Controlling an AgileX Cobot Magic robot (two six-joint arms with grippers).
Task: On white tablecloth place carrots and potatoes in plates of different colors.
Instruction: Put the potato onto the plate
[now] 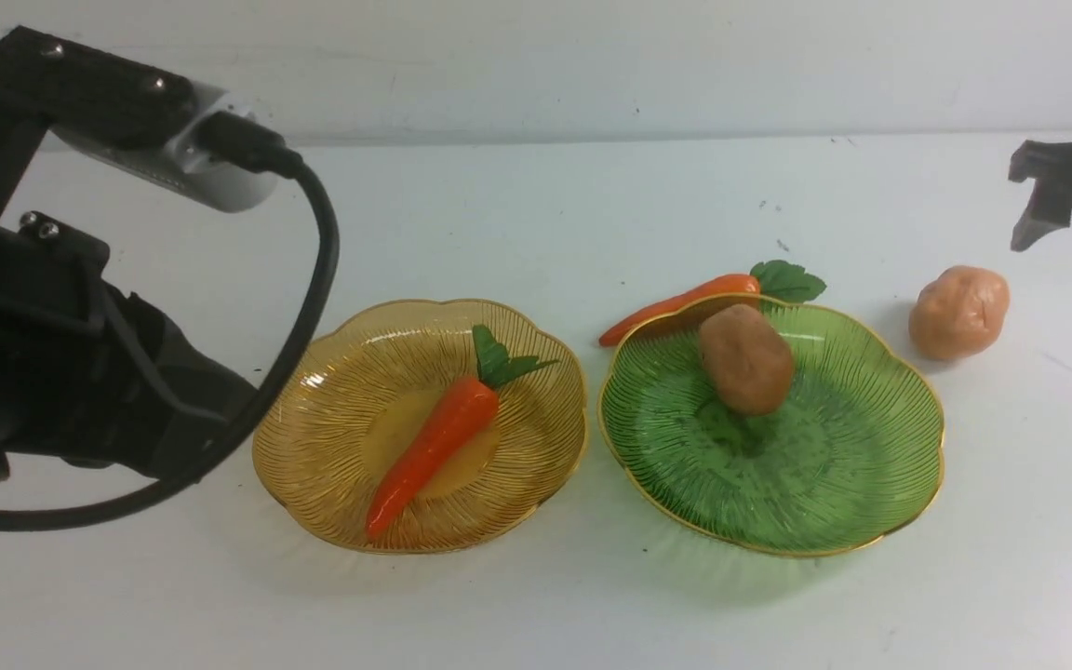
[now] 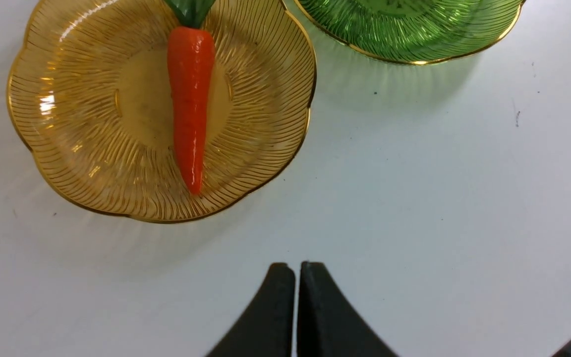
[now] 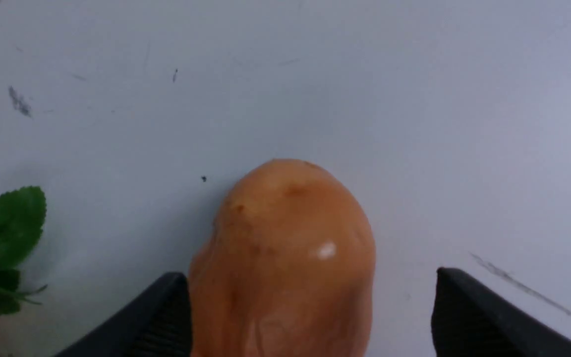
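With the right gripper (image 1: 1066, 244) spread above and right of the loose potato (image 1: 959, 312) lying on the white tablecloth (image 1: 536, 609) just right of the green plate (image 1: 834, 470), an off-centre squeeze could squirt that glossy lump away; the left gripper (image 2: 295, 277) is pressed together.

Potato (image 1: 745, 358) in right plate (image 1: 871, 484)

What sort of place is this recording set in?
Probably a robot test bench, not a kitchen: a plain white tablecloth under a bare wall, glossy carrots and potatoes that look like toys, and an amber plate and a green plate laid side by side.
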